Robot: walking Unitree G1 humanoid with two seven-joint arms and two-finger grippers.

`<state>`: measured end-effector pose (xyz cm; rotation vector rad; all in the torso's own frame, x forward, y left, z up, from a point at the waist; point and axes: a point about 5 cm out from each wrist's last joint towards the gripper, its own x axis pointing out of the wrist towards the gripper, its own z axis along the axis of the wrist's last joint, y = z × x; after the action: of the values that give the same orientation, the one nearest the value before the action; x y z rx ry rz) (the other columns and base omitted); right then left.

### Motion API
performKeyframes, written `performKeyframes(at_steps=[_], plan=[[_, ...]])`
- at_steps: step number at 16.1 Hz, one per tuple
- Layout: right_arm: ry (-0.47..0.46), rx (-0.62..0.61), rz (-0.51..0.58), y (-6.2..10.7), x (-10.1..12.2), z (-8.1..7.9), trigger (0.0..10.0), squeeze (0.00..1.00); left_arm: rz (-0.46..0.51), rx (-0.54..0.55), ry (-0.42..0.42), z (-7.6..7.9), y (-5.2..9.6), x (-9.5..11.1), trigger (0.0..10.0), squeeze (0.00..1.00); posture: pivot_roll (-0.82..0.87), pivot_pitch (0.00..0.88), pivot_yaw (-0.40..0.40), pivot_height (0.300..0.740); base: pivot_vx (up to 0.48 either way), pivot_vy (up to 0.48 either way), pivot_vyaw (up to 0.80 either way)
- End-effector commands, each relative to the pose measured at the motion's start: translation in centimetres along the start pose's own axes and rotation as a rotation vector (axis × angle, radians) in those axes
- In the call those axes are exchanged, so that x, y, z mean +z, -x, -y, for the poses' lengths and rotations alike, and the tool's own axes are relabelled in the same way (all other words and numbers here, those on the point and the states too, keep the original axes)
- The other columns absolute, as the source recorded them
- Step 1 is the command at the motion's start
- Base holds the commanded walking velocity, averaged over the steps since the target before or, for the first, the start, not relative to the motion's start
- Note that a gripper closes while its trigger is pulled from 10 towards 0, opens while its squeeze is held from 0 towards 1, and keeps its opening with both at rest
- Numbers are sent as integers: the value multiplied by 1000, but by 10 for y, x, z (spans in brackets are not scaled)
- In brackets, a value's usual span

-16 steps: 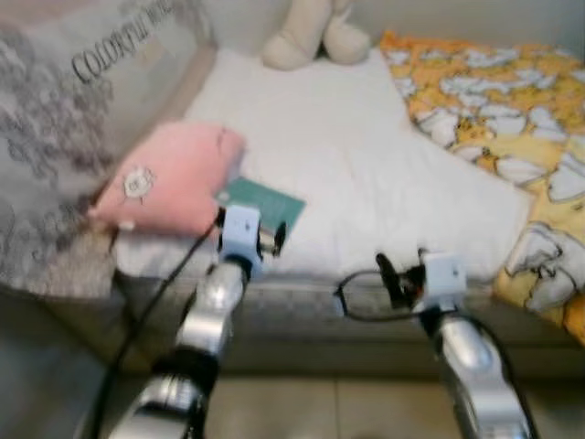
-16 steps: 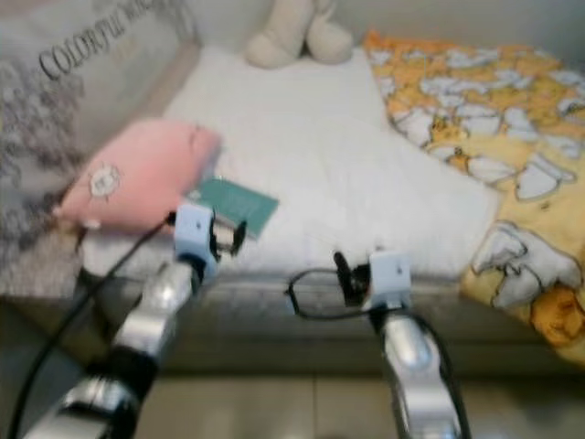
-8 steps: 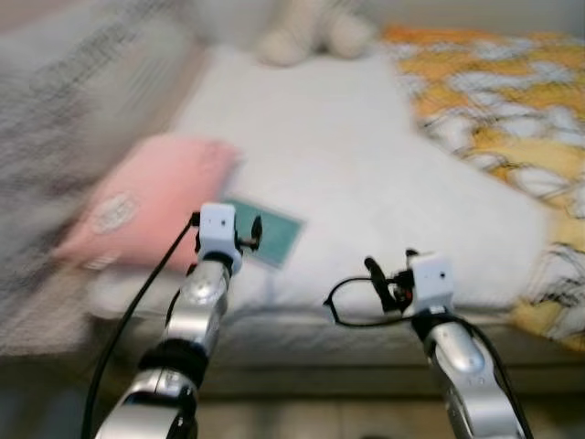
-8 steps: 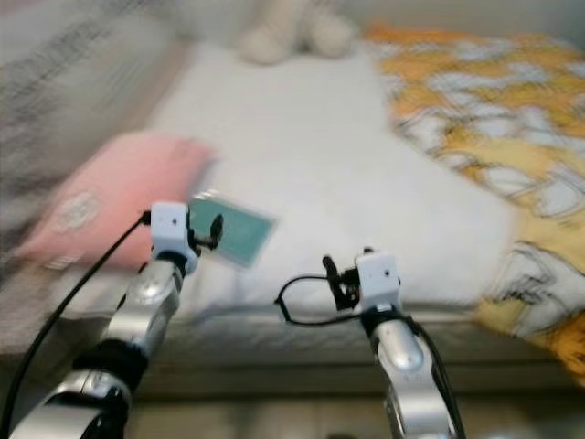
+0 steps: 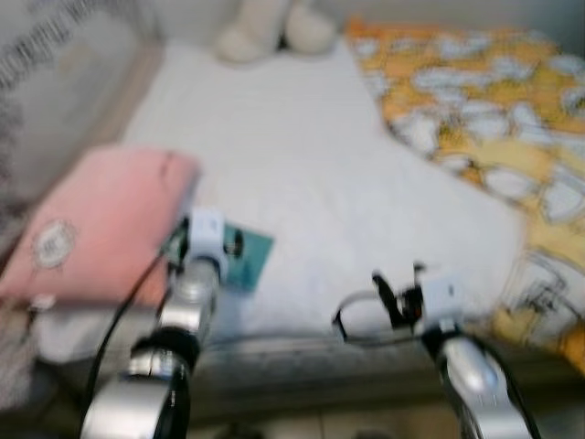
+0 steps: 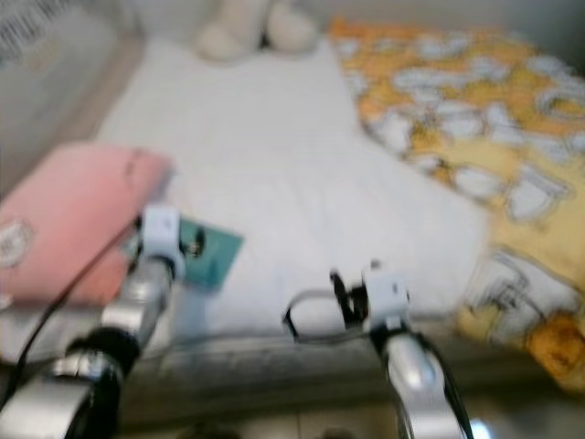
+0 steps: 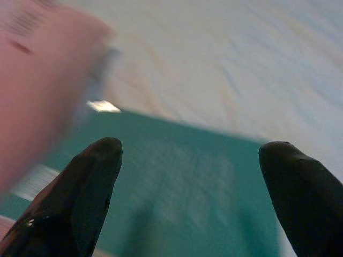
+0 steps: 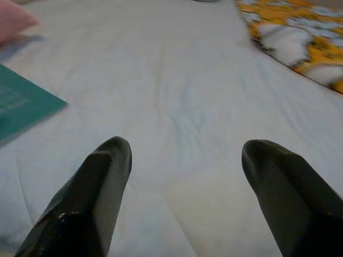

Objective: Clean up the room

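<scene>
A flat teal book (image 5: 250,258) lies on the white bed sheet (image 5: 302,146), with one edge against a pink pillow (image 5: 101,229). My left gripper (image 5: 225,245) is stretched out over the bed's front edge and hovers just above the book's near end. In the left wrist view its fingers (image 7: 94,184) stand open with the book (image 7: 177,182) between and below them, not gripped. My right gripper (image 5: 398,293) is open at the bed's front edge over bare sheet. From the right wrist, the book (image 8: 21,107) lies off to one side.
A cream plush toy (image 5: 265,27) sits at the head of the bed. A yellow and orange patterned blanket (image 5: 484,101) covers the right side. A grey lettered cushion (image 5: 46,64) stands at the left. The mattress edge (image 5: 302,352) runs below both grippers.
The camera has come closer and shifted, and the picture is blurred. My left gripper has reached forward over the teal book. The right gripper holds much the same pose.
</scene>
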<state>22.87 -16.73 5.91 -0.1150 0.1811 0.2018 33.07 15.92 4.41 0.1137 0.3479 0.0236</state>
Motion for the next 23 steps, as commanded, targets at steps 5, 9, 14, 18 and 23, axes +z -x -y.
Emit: performKeyframes(at_steps=[5, 9, 14, 18, 23], plan=[[-5, 8, -4, 6, -1, -3, 10000, 0, 82, -133, -92, 18, 28, -19, 10000, 0, -177, 85, 45, 740, 0, 0, 0], [-3, 33, -25, 15, -3, -7, 10000, 0, -40, -116, -92, 24, 22, -31, 10000, 0, -189, 141, 26, 740, 0, 0, 0], [14, 33, -58, 26, -8, -1, 10000, 0, 21, 157, -135, 0, 29, -27, 10000, 0, -207, 152, 21, 740, 0, 0, 0], [17, 53, -72, 28, -8, -3, 10000, 0, -30, 193, -136, 3, 15, -23, 10000, 0, -208, 164, 8, 740, 0, 0, 0], [21, 68, -96, 39, -8, -4, 10000, 0, -36, 227, -143, -1, 0, -4, 10000, 0, -242, 203, -5, 740, 0, 0, 0]])
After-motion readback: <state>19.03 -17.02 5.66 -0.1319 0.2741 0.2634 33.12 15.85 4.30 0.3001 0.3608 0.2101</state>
